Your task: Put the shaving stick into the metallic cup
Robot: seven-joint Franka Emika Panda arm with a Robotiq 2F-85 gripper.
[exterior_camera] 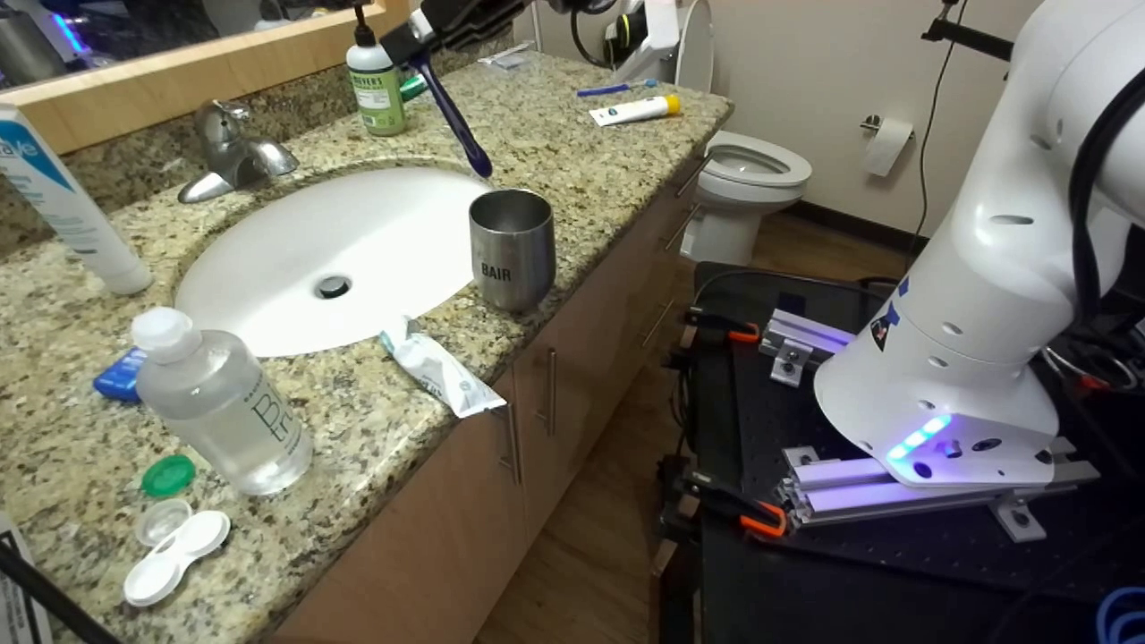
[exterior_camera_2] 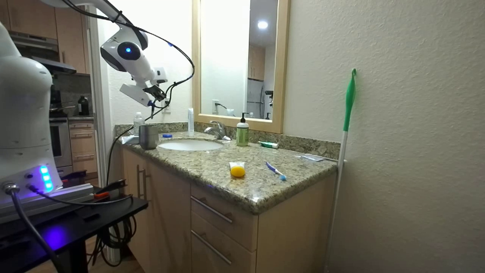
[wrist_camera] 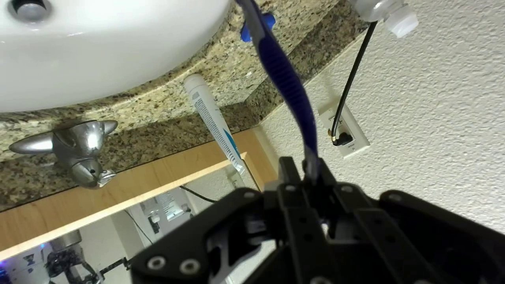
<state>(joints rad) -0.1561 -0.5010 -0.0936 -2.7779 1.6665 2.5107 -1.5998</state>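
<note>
The shaving stick, slim and dark purple, hangs tilted from my gripper in an exterior view, the stick slanting down with its lower end above the counter. The metallic cup stands upright at the counter's front edge beside the sink. In an exterior view the cup is below the stick, with a gap between the lower end and the rim. In the wrist view the fingertips are shut on one end of the stick; its far end leaves the top of the picture. The cup on the counter is out of the wrist view.
The white sink lies beside the cup, with the faucet behind. A crumpled tube lies near the cup. A clear bottle, a soap bottle, a standing tube and a yellow-capped tube are on the counter.
</note>
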